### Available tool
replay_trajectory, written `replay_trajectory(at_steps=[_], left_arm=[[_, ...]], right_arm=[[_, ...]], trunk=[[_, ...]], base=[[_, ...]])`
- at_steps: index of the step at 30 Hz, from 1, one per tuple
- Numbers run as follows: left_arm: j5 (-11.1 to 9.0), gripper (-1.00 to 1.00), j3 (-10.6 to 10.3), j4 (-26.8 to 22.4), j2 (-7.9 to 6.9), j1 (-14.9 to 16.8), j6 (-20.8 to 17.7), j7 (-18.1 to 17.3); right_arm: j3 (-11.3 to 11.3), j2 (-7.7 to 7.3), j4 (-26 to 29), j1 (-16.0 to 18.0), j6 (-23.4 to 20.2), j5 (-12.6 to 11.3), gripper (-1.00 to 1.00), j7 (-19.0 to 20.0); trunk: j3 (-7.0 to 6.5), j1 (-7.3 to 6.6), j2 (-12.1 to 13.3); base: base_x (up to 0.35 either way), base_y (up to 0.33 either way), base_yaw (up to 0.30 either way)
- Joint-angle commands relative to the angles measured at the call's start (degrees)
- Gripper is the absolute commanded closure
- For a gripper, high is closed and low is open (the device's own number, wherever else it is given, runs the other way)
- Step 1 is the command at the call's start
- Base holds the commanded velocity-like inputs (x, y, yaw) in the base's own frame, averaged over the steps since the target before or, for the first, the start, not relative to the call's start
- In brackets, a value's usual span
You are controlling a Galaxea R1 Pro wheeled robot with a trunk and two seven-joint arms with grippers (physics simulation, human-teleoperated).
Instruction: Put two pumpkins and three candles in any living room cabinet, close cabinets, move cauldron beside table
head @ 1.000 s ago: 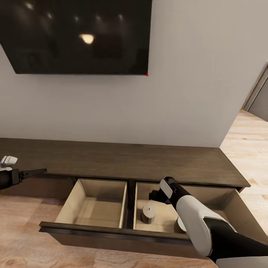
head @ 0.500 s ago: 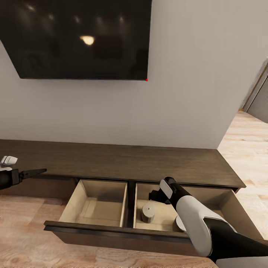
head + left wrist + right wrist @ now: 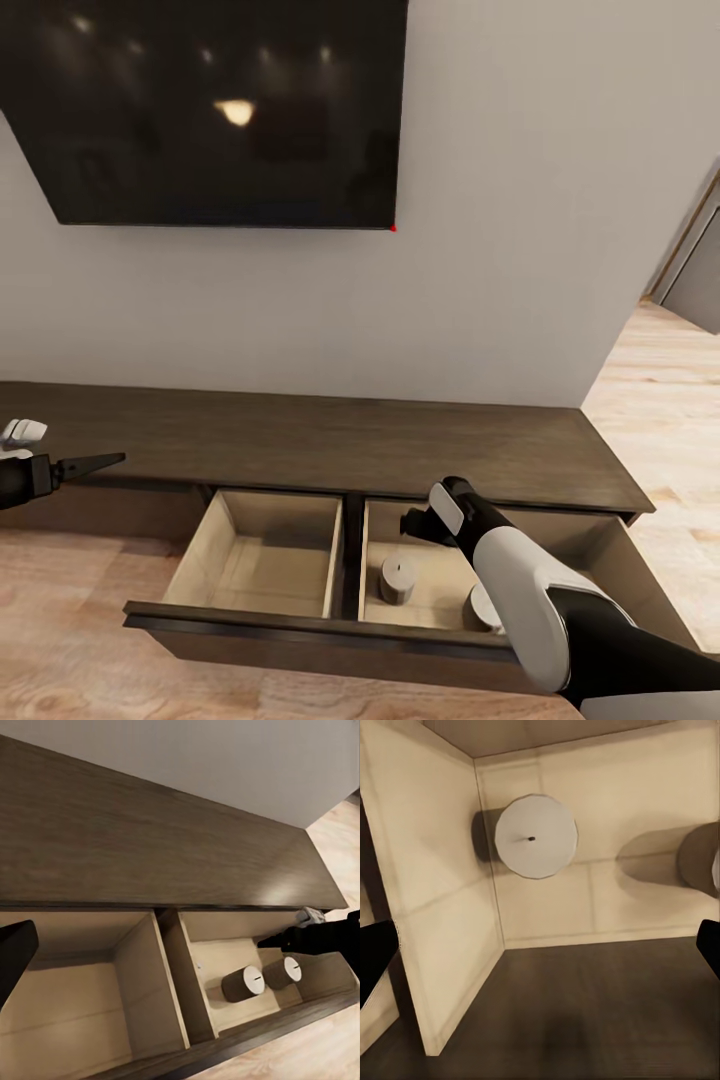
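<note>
The long dark-brown cabinet (image 3: 330, 440) stands against the wall with a wide drawer (image 3: 300, 632) pulled out, split into two pale compartments. Two candles stand in the right compartment: one candle (image 3: 397, 580) (image 3: 242, 983) (image 3: 537, 836) in the open, the other candle (image 3: 481, 607) (image 3: 284, 972) (image 3: 701, 859) partly behind my right forearm. My right gripper (image 3: 414, 524) (image 3: 544, 949) hangs open just above that compartment, over the first candle, holding nothing. My left gripper (image 3: 95, 464) is open at the cabinet's left end, one dark finger (image 3: 15, 952) showing over the left compartment.
A large black TV (image 3: 220, 110) hangs on the grey wall above the cabinet. The left drawer compartment (image 3: 255, 560) holds nothing. Wooden floor (image 3: 660, 400) runs past the cabinet's right end toward a doorway (image 3: 700, 270).
The room has slid down slightly, so the camera has moved. The open drawer and the candles keep their places relative to each other, but shift slightly against both arms, which stay fixed in the picture.
</note>
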State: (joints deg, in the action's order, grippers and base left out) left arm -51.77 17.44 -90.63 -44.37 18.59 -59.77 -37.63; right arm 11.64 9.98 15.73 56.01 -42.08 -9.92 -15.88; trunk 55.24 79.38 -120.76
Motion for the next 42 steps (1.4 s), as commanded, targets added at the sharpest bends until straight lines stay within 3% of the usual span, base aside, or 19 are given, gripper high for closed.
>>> replay_trajectory(at_steps=[1,17,22,24,27,30,32,35,42], left_arm=[[0.3,-1.00,0.0,0.0,-0.01,0.0,-0.2,-0.3],[0.5,-1.00,0.1,0.1,0.06,0.1,-0.2,-0.3],[0.6,-1.00,0.1,0.1,0.07,0.1,-0.2,-0.3],[0.7,-1.00,0.1,0.1,0.07,0.1,-0.2,-0.3],[0.7,-1.00,0.1,0.1,0.07,0.1,-0.2,-0.2],[0.8,-1.00,0.1,0.1,0.07,0.1,-0.2,0.0],[0.8,-1.00,0.1,0.1,0.07,0.1,-0.2,0.1],[0.9,-1.00,0.1,0.1,0.07,0.1,-0.2,0.2],[0.9,-1.00,0.0,0.1,0.07,0.1,-0.2,0.3]], right_arm=[[0.0,0.02,0.2,0.0,-0.1,-0.6,-1.00,-0.5],[-0.1,0.02,0.8,-0.1,0.3,-0.4,-1.00,0.6],[-0.1,0.02,4.2,-1.5,1.6,-0.4,-1.00,1.5],[-0.8,0.02,7.9,-3.8,2.5,-0.3,-1.00,3.4],[-3.6,0.02,15.7,-8.0,3.9,-0.3,-1.00,7.1],[-6.2,0.02,26.1,-13.9,4.7,-0.3,-1.00,9.5],[-7.8,0.02,36.9,-19.7,4.9,-0.6,-1.00,10.5],[-8.6,0.02,45.2,-24.7,5.0,-0.8,-1.00,11.0],[-9.0,0.02,51.2,-28.7,5.0,-1.0,-1.00,11.2]], trunk=[[-0.13,-0.23,0.4],[-3.01,-3.75,6.8],[-3.90,-4.85,8.8],[-4.26,-5.28,9.6],[-4.80,-5.94,10.8],[-5.34,-6.60,12.0],[-5.70,-7.04,12.8],[-6.24,-7.70,14.0],[-7.49,-9.24,16.8]], base=[[0.000,0.000,0.000],[0.000,0.000,0.000],[0.000,0.000,0.000],[0.000,0.000,0.000],[0.000,0.000,0.000],[0.000,0.000,0.000],[0.000,0.000,0.000],[0.000,0.000,0.000],[0.000,0.000,0.000]])
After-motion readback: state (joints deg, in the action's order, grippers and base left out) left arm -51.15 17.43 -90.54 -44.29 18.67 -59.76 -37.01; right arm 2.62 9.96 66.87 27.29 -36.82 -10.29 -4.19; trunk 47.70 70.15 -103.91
